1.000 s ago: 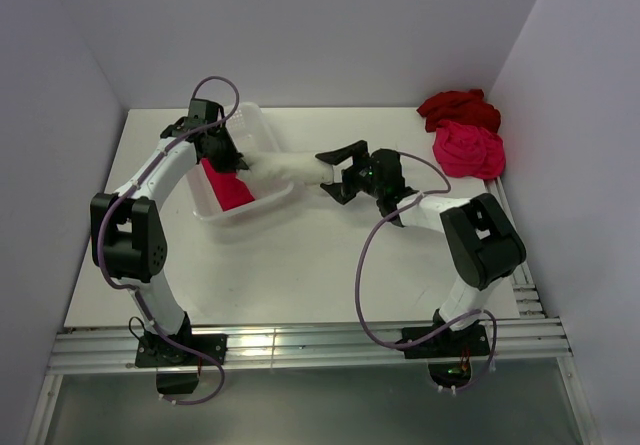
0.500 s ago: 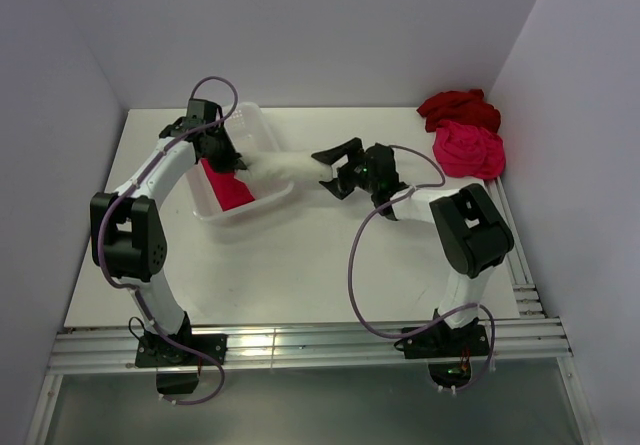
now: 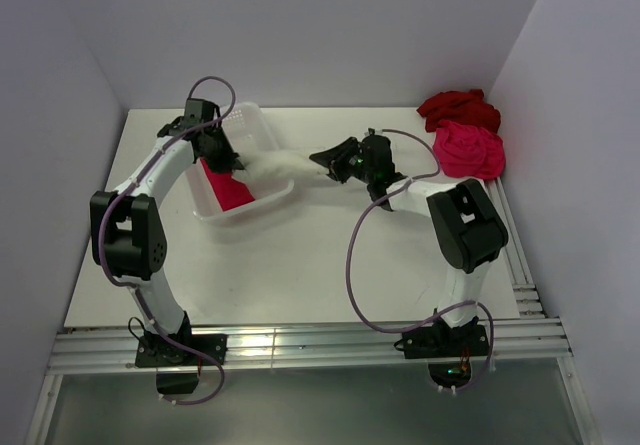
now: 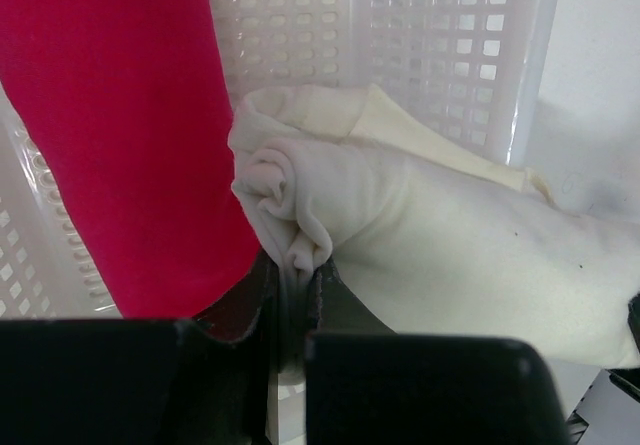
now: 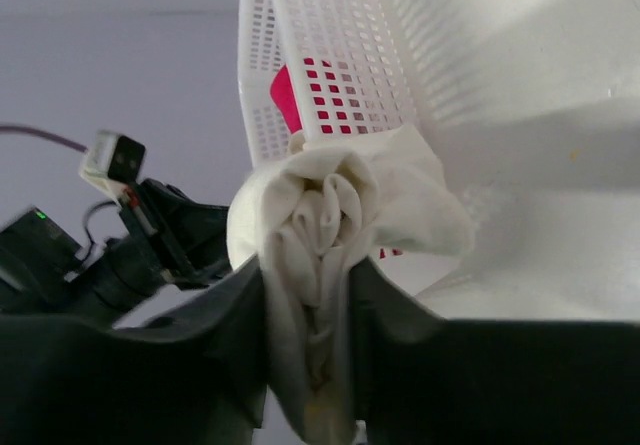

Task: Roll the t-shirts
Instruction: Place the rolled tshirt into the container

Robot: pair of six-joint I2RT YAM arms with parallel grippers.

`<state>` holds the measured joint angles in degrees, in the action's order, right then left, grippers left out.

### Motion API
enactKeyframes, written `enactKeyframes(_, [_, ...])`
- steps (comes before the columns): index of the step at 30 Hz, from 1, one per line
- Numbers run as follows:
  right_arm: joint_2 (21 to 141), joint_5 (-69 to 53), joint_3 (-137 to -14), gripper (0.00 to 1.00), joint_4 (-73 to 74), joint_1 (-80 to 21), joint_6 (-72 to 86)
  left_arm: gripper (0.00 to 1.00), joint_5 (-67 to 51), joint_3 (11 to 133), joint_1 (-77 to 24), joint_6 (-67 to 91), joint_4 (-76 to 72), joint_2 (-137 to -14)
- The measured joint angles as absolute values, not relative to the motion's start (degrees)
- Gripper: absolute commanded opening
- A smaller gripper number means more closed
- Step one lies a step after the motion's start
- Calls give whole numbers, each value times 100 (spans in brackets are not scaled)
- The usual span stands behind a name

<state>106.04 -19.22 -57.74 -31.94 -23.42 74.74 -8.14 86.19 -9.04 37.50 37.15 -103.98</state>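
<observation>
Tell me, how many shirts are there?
4. A cream-white shirt is held between the left gripper and right gripper; a pink shirt lies in the basket; a dark red shirt and a second pink shirt sit at the table's far right corner. Others may hide underneath.

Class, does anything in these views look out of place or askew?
The rolled cream-white t-shirt hangs across the rim of the basket, half in, half out, pinched at its ends by the left gripper and right gripper. The dark red t-shirt and pink t-shirt lie crumpled in the far right corner.
</observation>
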Motion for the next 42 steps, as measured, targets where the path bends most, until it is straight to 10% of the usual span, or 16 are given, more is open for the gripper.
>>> enactKeyframes(2, [10615,-1957,-5905,0,-3111,-2342,7306,0,-808,8643,-893,3728,3732,-10405])
enactKeyframes(42, [12254,-856,-9843,0,401,-4108,3507,0,-1879,12449,32,2322,3979,-13762])
